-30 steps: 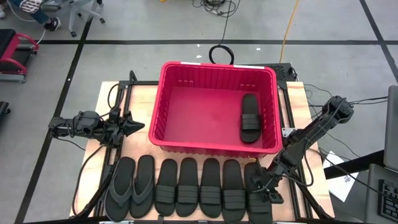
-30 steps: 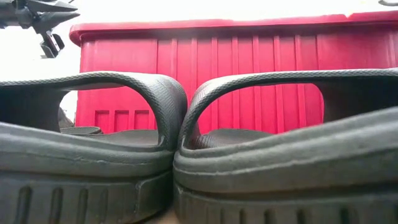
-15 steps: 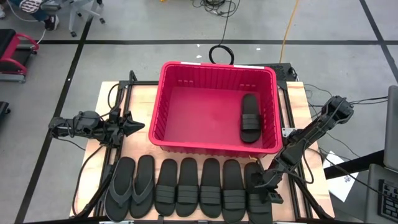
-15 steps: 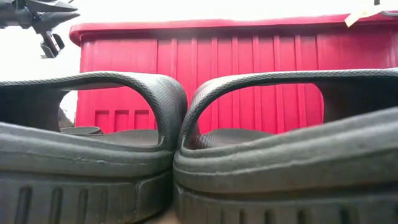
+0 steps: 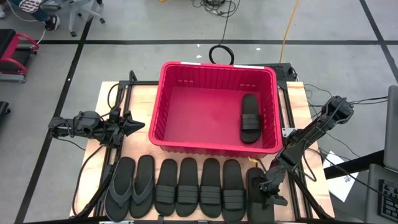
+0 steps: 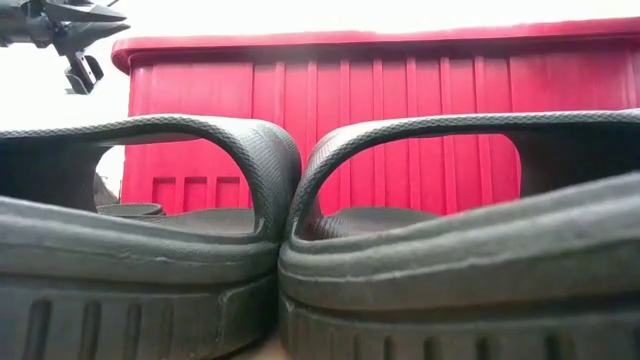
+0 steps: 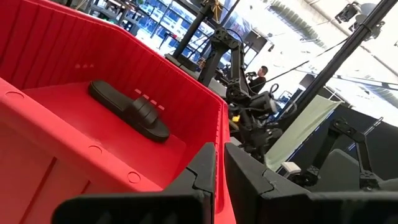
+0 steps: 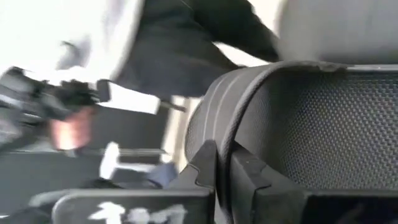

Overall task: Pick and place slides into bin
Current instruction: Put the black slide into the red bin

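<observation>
The red bin point(image 5: 163, 99) stands at mid-table with one black slide point(image 5: 250, 118) lying inside by its right wall. A row of slides point(image 5: 189, 188) lies along the near edge, with a flip-flop pair point(image 5: 130, 186) at its left end. My right gripper point(image 5: 268, 191) is shut on the rightmost slide point(image 5: 255, 202). My left gripper point(image 5: 138, 126) hovers shut left of the bin, holding nothing. In the low view, two slides point(image 6: 160, 250) fill the front, with the bin point(image 6: 350, 100) behind them. My right gripper pinches the edge of the rightmost slide's ribbed band point(image 8: 225, 134) between its two fingers point(image 8: 249, 180). The fingers come down at a slant from the table's right side. The slide's sole is lifting off the table.
Black frame rails and cables point(image 5: 115, 99) run along the table's left and right sides. The bin's rolled rim point(image 7: 211, 112) stands just ahead of my left gripper point(image 7: 219, 180). A person point(image 7: 261, 74) and equipment show in the room beyond.
My right gripper has shut on the band of the rightmost slide and moved a little toward the table's near edge. The slide has shifted slightly nearward with it.
</observation>
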`<state>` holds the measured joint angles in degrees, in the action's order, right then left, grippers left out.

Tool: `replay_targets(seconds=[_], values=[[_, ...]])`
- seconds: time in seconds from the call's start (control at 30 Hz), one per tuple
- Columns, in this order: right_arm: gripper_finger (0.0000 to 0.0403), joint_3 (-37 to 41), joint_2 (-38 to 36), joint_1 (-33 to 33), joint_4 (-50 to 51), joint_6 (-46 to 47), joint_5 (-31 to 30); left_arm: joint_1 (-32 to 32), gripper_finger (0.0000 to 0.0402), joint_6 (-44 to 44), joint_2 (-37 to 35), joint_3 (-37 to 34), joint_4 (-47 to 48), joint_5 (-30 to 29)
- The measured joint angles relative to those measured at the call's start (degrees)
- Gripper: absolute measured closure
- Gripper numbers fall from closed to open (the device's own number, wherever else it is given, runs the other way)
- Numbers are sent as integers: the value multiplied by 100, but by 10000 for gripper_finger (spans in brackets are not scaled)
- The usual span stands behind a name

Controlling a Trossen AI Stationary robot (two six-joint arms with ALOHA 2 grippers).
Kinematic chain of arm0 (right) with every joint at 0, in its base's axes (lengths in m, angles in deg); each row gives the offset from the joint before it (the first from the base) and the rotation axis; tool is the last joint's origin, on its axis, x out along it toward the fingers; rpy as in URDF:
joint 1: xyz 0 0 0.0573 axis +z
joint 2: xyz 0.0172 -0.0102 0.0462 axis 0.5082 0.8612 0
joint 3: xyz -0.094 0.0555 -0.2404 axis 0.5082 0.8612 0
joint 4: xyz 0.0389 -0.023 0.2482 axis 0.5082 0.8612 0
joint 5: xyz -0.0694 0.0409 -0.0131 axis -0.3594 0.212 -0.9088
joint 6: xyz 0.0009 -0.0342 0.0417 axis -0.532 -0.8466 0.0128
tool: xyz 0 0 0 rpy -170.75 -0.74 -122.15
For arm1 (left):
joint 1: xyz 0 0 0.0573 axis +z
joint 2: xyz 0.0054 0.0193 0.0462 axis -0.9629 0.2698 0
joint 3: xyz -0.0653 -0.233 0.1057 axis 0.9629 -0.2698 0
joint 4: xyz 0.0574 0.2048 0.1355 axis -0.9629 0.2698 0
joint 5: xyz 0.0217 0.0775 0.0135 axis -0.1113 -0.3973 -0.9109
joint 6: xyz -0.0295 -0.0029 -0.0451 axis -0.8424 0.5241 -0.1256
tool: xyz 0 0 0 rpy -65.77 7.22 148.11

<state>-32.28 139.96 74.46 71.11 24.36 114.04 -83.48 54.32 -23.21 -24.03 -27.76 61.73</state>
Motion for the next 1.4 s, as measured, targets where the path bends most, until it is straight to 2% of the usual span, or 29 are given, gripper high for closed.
replay_targets(seconds=[0.13,0.3,0.4,0.67,0.8,0.93,1.07,1.17,1.27,1.4], values=[[398,-123,0,2,-838,242,-54,-2,371,29,0,0,0,-2],[400,-874,2,-7,-299,-20,-186,0,371,85,0,0,33,-1],[400,-1610,0,-94,706,-453,-149,-2,371,85,-1,0,75,0],[400,-3954,2,-744,4303,-1768,-23,-1,371,171,-2,0,320,-5],[400,-5115,0,-1180,6082,-2556,-22,-1,371,160,-2,0,441,-253],[397,-6041,-6,-1639,7827,-3450,-396,-2,371,137,-2,0,446,-473],[395,-6551,-16,-2217,9268,-4581,-1166,1,371,-58,-2,0,449,-749],[400,-6563,-132,-2822,9920,-5442,-1507,-2,371,-169,-2,0,452,-802],[400,-6481,-257,-3562,10083,-6427,-1348,-2,371,-325,-2,0,452,-804],[400,-6481,-342,-4500,10002,-7818,-637,0,371,-611,-2,0,452,-982]])
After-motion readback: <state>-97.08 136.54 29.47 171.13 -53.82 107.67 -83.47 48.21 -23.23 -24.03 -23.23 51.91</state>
